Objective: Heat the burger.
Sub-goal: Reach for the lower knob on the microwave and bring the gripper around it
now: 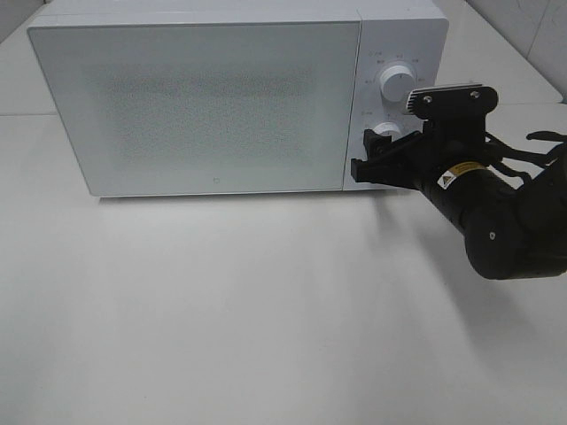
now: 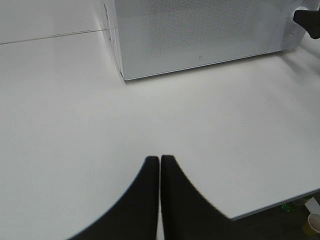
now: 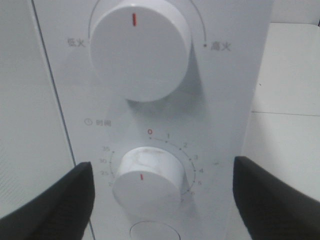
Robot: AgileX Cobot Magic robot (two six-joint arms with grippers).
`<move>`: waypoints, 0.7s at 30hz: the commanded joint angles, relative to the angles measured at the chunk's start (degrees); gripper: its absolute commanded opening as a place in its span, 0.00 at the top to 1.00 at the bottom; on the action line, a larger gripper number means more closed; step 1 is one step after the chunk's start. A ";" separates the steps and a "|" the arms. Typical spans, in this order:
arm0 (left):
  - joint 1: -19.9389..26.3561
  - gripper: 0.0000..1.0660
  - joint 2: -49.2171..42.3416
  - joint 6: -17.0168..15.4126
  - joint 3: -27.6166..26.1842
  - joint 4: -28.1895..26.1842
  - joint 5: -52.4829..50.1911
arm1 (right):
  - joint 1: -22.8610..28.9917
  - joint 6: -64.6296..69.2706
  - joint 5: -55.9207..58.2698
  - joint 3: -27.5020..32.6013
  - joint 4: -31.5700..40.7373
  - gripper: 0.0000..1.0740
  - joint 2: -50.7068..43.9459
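Our right gripper (image 3: 162, 197) stands wide, jaws either side of the timer knob (image 3: 146, 180), right-centre of the high view. Risk: off-centre closing slips on the smooth knob, or we overturn it. We see no burger (microwave (image 1: 204, 102) door shut, frosted). Left gripper (image 2: 160, 172) pinched empty.

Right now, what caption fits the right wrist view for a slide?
Right gripper, jaws wide open, flanks the timer knob on the microwave, below the power knob.
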 commanded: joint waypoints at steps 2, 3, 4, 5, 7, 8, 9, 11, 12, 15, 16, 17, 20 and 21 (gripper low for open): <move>0.17 1.00 -0.92 -0.11 0.11 -0.57 -0.57 | 0.06 -0.92 0.34 -0.57 0.23 0.35 -0.06; 0.17 1.00 -0.92 -0.11 0.11 -0.57 -0.57 | 0.06 -0.92 0.34 -0.57 0.23 0.35 -0.06; 0.17 1.00 -0.92 -0.11 0.11 -0.57 -0.57 | 0.06 -1.03 0.34 -0.57 0.23 0.35 -0.06; 0.17 1.00 -0.92 -0.11 0.11 -0.57 -0.57 | 0.06 -1.03 0.34 -0.57 0.23 0.35 -0.06; 0.17 1.00 -0.92 -0.11 0.11 -0.57 -0.57 | 0.06 -1.32 0.34 -0.57 0.17 0.35 -0.06; 0.17 1.00 -0.92 -0.11 0.11 -0.57 -0.57 | 0.06 -1.32 0.34 -0.57 0.17 0.35 -0.06; 0.17 1.00 -0.92 -0.11 0.11 -0.57 -0.57 | 0.06 -1.32 0.34 -0.57 0.11 0.35 -0.06; 0.17 1.00 -0.92 -0.11 0.11 -0.57 -0.57 | 0.06 -1.32 0.34 -0.57 -0.63 0.35 -0.06; 0.17 1.00 -0.92 -0.11 0.11 -0.57 -0.57 | 0.06 -1.32 0.34 -0.57 -1.15 0.35 -0.06; 0.17 1.00 -0.92 -0.11 0.11 -0.57 -0.57 | 0.06 -1.32 0.34 -0.57 -2.18 0.35 -0.06; 0.17 1.00 -0.92 -0.11 0.11 -0.57 -0.57 | 0.06 -1.32 0.34 -0.57 -2.18 0.35 -0.06; 0.17 1.00 -0.92 -0.11 0.11 -0.57 -0.57 | 0.06 -1.32 0.34 -0.57 -2.23 0.35 -0.06; 0.17 1.00 -0.92 -0.11 0.11 -0.57 -0.57 | 0.06 -1.26 0.34 -0.57 -2.18 0.35 -0.06; 0.17 1.00 -0.92 -0.11 0.11 -0.57 -0.57 | 0.06 -1.26 0.63 -0.97 -2.18 0.35 0.11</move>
